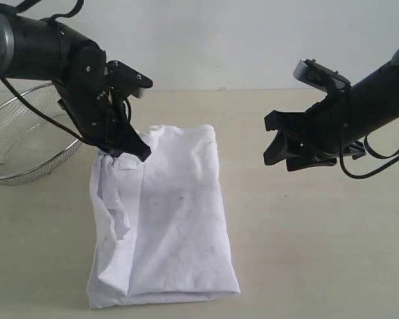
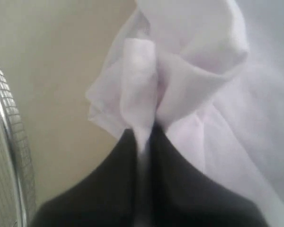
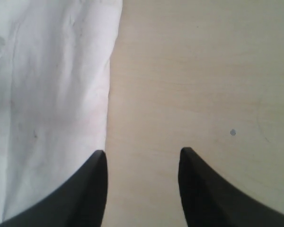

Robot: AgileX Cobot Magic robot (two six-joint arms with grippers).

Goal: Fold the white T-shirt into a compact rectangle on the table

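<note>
The white T-shirt [image 1: 166,219] lies partly folded lengthwise on the table [image 1: 319,252], a long narrow shape with its left side rumpled. My left gripper [image 1: 123,151] is shut on the shirt's far left corner and holds that bunch of cloth a little above the table. In the left wrist view the pinched white fabric [image 2: 146,94] bulges out between the two dark fingers, at my left gripper [image 2: 143,137]. My right gripper [image 1: 274,143] hovers open to the right of the shirt, holding nothing. The right wrist view shows my right gripper [image 3: 142,153] over bare table beside the shirt's edge [image 3: 57,94].
A round wire-mesh metal basket [image 1: 26,143] stands at the far left, just behind my left arm; its rim [image 2: 12,156] shows in the left wrist view. A white wall runs behind the table.
</note>
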